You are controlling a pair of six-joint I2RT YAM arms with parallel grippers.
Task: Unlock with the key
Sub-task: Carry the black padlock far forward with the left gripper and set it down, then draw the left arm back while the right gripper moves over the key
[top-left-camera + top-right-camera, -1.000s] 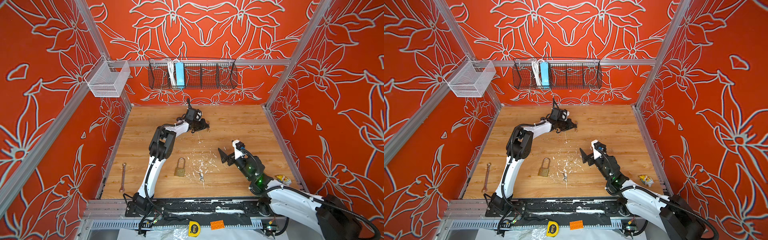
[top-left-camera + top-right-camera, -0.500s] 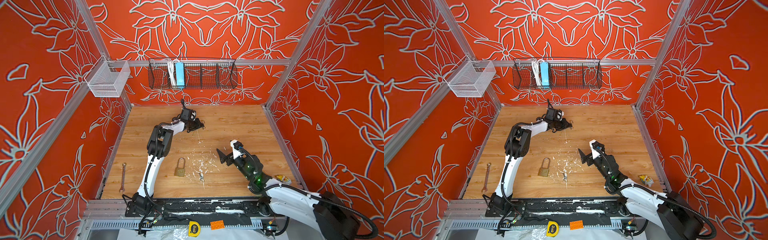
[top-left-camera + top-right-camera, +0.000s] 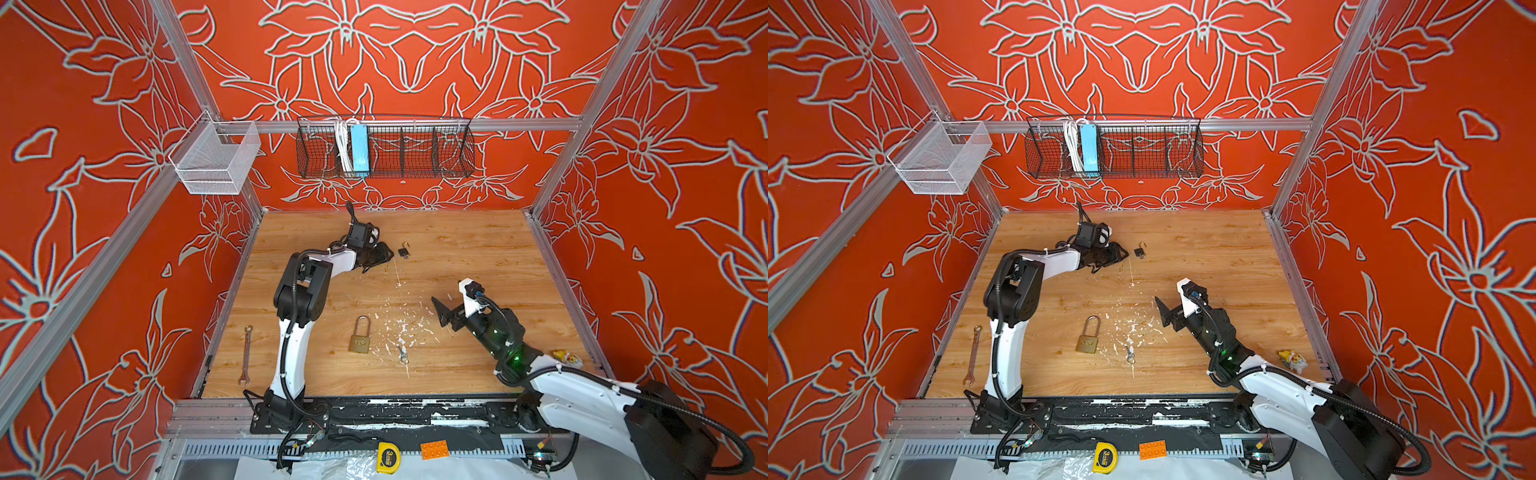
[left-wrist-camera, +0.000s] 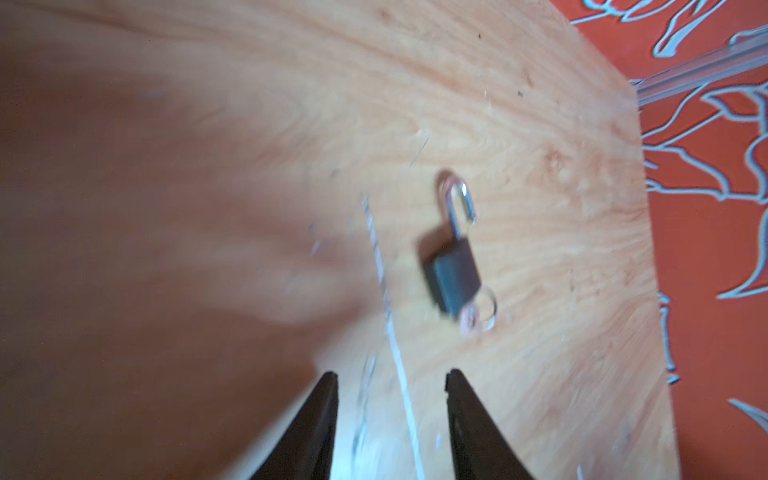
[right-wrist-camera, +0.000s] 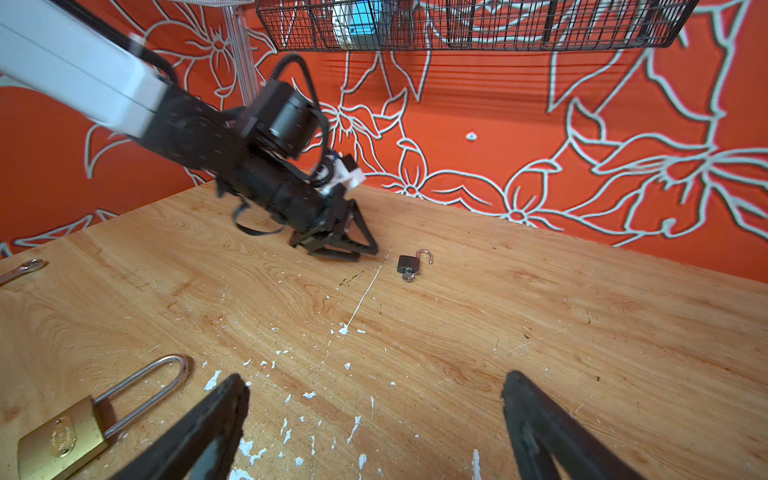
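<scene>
A small dark padlock (image 3: 403, 252) (image 3: 1139, 252) (image 4: 453, 274) (image 5: 409, 264) lies at the back of the wooden table, its shackle swung open. A key (image 4: 482, 309) with a ring sticks out of its base. My left gripper (image 3: 388, 255) (image 3: 1123, 253) (image 4: 390, 374) (image 5: 365, 249) sits just left of it, open and empty, not touching it. A larger brass padlock (image 3: 360, 340) (image 5: 62, 440) with its shackle closed lies near the front, with a loose key (image 3: 402, 353) to its right. My right gripper (image 3: 439, 311) (image 5: 374, 376) hovers open beside them.
A wrench (image 3: 245, 357) lies by the left wall and a small yellow toy (image 3: 567, 358) by the right wall. A black wire basket (image 3: 384, 147) and a white mesh basket (image 3: 216, 160) hang on the walls. White paint flecks mark the table's middle.
My left gripper has opened and drawn back to the left, leaving the small padlock lying free on the table. The right arm has barely shifted.
</scene>
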